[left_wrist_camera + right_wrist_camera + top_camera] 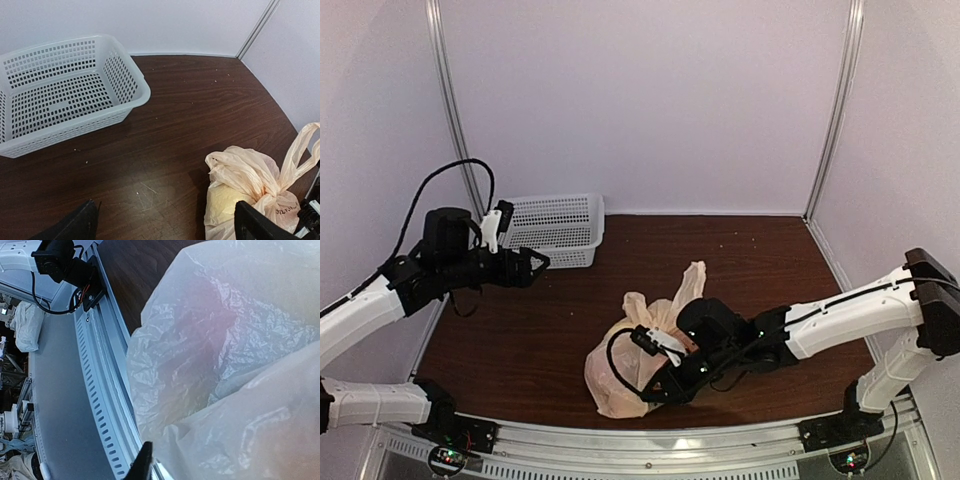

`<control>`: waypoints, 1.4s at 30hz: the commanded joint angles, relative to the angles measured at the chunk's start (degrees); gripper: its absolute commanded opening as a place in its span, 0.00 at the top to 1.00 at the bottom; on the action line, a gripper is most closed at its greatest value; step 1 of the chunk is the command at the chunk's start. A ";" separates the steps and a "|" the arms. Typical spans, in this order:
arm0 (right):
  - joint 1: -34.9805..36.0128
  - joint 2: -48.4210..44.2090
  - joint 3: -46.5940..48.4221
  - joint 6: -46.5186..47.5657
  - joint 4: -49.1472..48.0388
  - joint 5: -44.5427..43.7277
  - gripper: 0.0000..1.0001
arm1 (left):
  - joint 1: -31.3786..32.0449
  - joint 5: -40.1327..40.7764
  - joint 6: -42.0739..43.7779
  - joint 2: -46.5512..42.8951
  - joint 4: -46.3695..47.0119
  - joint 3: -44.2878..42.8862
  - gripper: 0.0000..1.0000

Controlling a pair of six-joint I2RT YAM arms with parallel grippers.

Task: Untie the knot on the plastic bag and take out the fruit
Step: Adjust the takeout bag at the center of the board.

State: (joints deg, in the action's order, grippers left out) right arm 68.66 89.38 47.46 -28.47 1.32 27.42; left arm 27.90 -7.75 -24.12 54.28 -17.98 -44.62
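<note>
Right pincer (652, 392) sits against the plastic bag (608, 378).

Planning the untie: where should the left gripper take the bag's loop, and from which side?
Probably the thin loop just above the knot, from the far side: it stands up free of the plastic bag, and the right gripper crowds the near side.

- I see the basket (555, 228) at the table's (770, 280) far left, by the back wall (650, 100).
- The plastic bag (616, 372) sits front-centre on the table, well apart from the basket.
- The fruit (223, 200) lies inside the bag.
- My left gripper (540, 262) hangs just before the basket; my right gripper (653, 392) touches the bag's right side.
</note>
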 commanded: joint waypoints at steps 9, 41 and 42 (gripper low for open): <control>-2.61 -18.47 10.28 6.56 17.32 -21.26 0.07 | 12.30 1.14 -5.16 9.07 9.62 -2.86 0.03; -18.92 -16.89 9.39 6.05 13.95 -16.09 0.36 | 27.58 -1.61 -28.24 15.00 8.79 7.64 0.03; -18.92 -16.42 9.47 6.00 13.77 -15.87 0.38 | 27.57 -2.39 -28.67 15.12 9.06 8.08 0.03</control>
State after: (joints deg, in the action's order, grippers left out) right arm 50.00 71.42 55.77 -22.44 16.84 8.75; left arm 55.24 -7.05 -49.17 69.73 -9.02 -38.44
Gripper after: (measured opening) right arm 0.656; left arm 0.974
